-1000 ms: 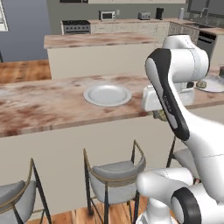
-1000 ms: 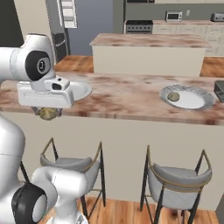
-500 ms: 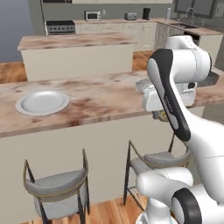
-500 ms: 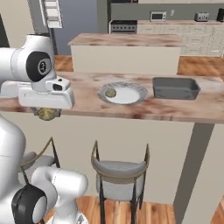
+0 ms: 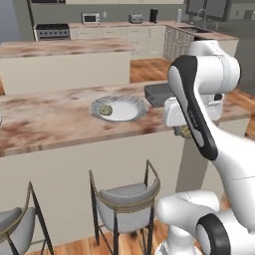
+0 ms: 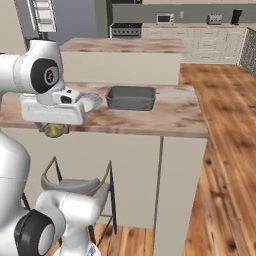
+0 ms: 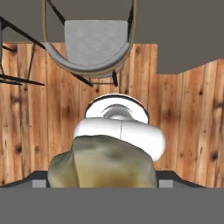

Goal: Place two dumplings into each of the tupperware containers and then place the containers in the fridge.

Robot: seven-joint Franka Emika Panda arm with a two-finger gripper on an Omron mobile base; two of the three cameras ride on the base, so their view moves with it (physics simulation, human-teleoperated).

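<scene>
Olive dumpling (image 7: 101,162) clamped in wide-set tool (image 6: 55,131) over bare floor (image 7: 183,118), short of tabletop (image 6: 150,117); slip loses it.

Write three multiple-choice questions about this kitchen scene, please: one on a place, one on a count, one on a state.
1. Where is the tupperware container?
A) on the counter, beside the white plate
B) on a stool
C) on the floor

2. How many dumplings lie on the white plate?
A) none
B) one
C) three

3. In what state is the tool?
A) open and empty
B) shut on a dumpling
C) shut on the plate rim

Key:
1 A: both base views show it on the counter next to the plate.
2 B: a single plate dumpling lies there.
3 B: the held dumpling sits at the fingertips in the hand view.
</scene>
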